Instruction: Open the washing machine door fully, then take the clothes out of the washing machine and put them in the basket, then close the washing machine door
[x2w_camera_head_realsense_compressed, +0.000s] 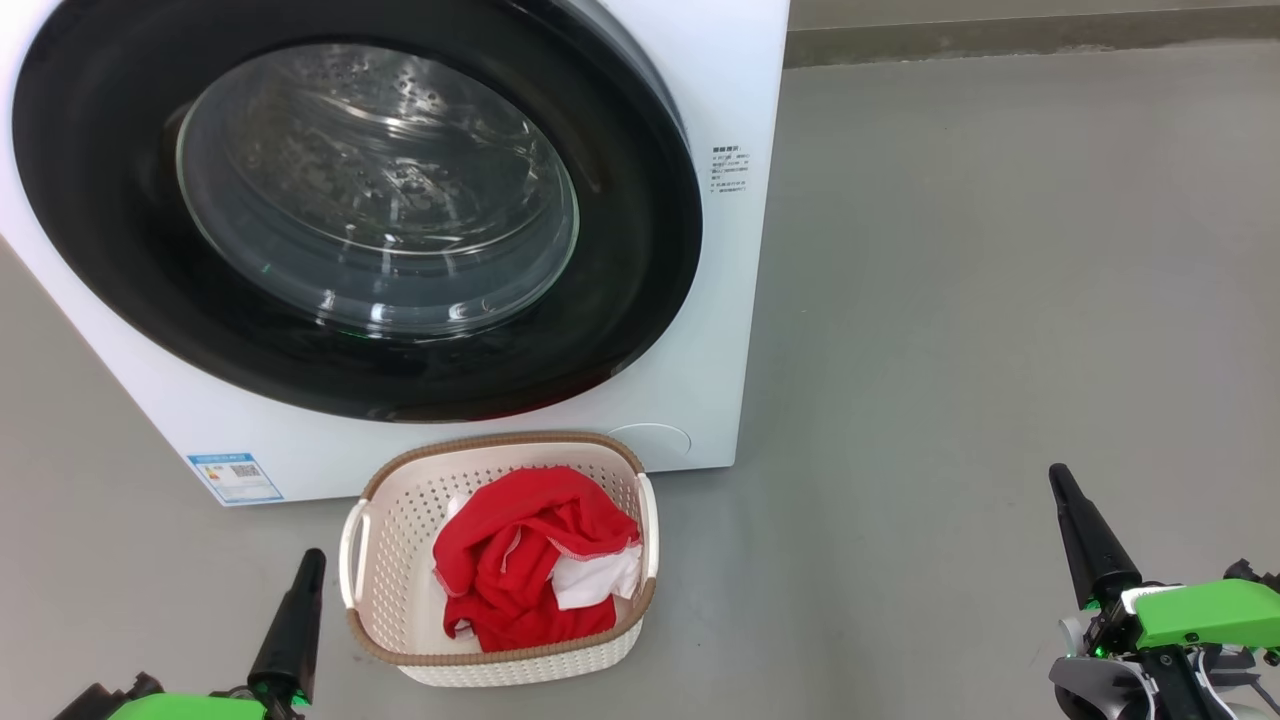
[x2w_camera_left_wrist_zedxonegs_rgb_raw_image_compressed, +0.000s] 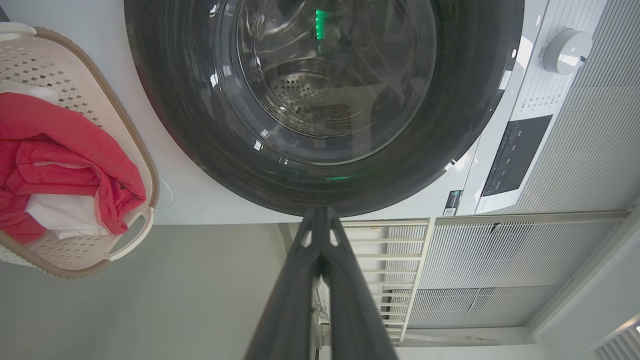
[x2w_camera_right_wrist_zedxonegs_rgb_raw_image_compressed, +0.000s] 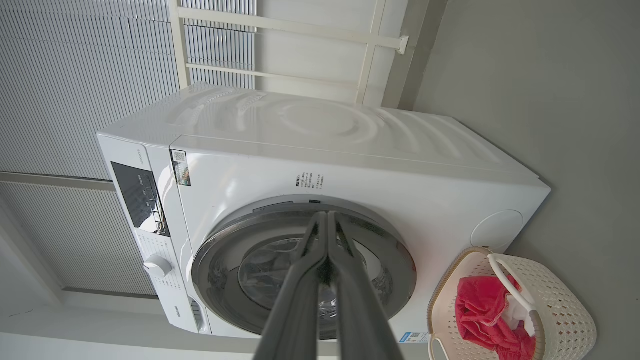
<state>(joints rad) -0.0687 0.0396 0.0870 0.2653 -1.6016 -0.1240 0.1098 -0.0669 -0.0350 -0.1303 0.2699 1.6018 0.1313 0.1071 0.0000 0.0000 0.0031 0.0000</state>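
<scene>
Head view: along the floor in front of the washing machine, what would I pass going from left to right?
left hand → basket, with the clothes lying inside it → right hand

The left claw (x2w_camera_left_wrist_zedxonegs_rgb_raw_image_compressed: 320, 212) rises from the bottom edge, its two dark fingers pressed together with nothing between them, tips pointing at the rim of the washing machine door (x2w_camera_left_wrist_zedxonegs_rgb_raw_image_compressed: 200, 140). The door sits flush against the white washing machine (x2w_camera_left_wrist_zedxonegs_rgb_raw_image_compressed: 220, 207), and the perforated drum (x2w_camera_left_wrist_zedxonegs_rgb_raw_image_compressed: 305, 97) shows through its glass. Left of the door, the basket (x2w_camera_left_wrist_zedxonegs_rgb_raw_image_compressed: 131, 135) holds the red and white clothes (x2w_camera_left_wrist_zedxonegs_rgb_raw_image_compressed: 55, 150). Right of the door are a white dial (x2w_camera_left_wrist_zedxonegs_rgb_raw_image_compressed: 567, 50) and a dark control panel (x2w_camera_left_wrist_zedxonegs_rgb_raw_image_compressed: 515, 155).
</scene>
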